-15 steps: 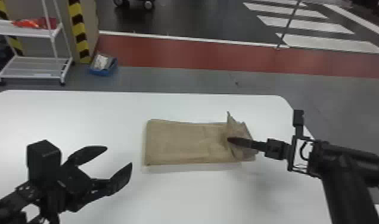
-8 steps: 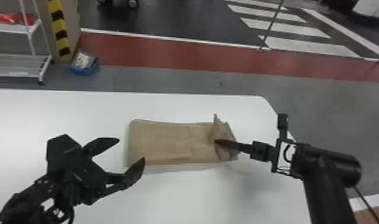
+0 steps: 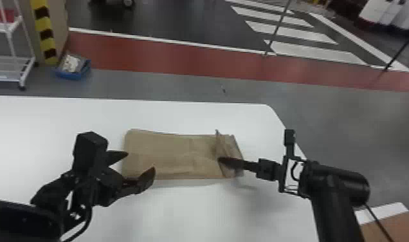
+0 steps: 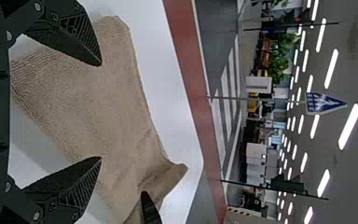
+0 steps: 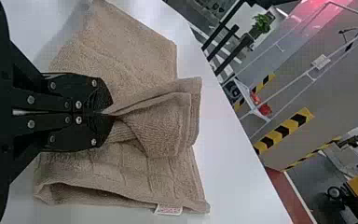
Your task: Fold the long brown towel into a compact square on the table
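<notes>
From where I stand there's one blue bin (image 3: 67, 75) on the floor beyond the table's far edge, over toward its left side, with whitish and grey bits (image 3: 71, 62) heaped in it; I can't make out how many. Beside it is one white rack (image 3: 10, 41) with two shelves in sight, the upper one carrying something red (image 3: 6, 15). A post with one yellow-and-black striped band (image 3: 46, 38) rises between the bin and the rack.

On the white table (image 3: 197, 212) lies one brown towel (image 3: 168, 154), nearer the far right corner than the left side, its long sides running roughly along the far edge. The end toward the table's right edge has one flap (image 3: 224, 149) pulled up off the layers under it. I count one small white label (image 5: 168, 209) at the towel's hem.

Two grippers are at it. The right gripper (image 3: 219, 159) has come in from the right edge side, its jaws closed tight on the towel, pinching that raised flap. The left gripper (image 3: 141, 161) hangs above the near side of the towel's left end, jaws well apart with nothing between them.
</notes>
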